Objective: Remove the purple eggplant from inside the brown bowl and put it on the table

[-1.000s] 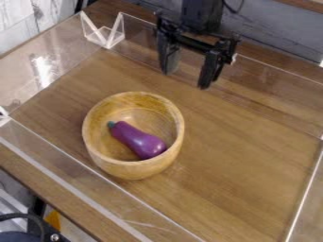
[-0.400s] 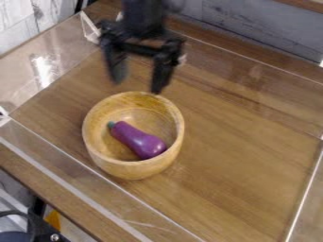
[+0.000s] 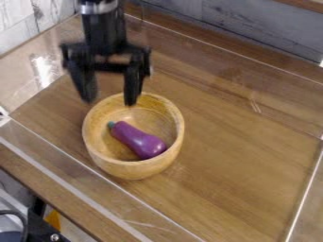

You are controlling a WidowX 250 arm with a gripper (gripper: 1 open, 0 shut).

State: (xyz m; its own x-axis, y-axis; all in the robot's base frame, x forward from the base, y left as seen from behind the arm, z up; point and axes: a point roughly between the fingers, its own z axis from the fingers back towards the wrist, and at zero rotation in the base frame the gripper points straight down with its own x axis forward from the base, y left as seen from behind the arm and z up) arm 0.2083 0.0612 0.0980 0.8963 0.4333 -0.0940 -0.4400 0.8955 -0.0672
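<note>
Two fingers hang spread wide on your gripper [image 3: 109, 83], pointing down over the brown bowl's [image 3: 101, 151] far rim; you've swung it left from the table's [image 3: 240, 161] back edge.

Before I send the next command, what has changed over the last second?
The end effector has swept from the far right of the table leftward and toward the camera, ending over the far left rim of the bowl, its jaws open throughout. It has taken hold of nothing. The eggplant lies inside the bowl as before, and the bowl has not shifted.
</note>
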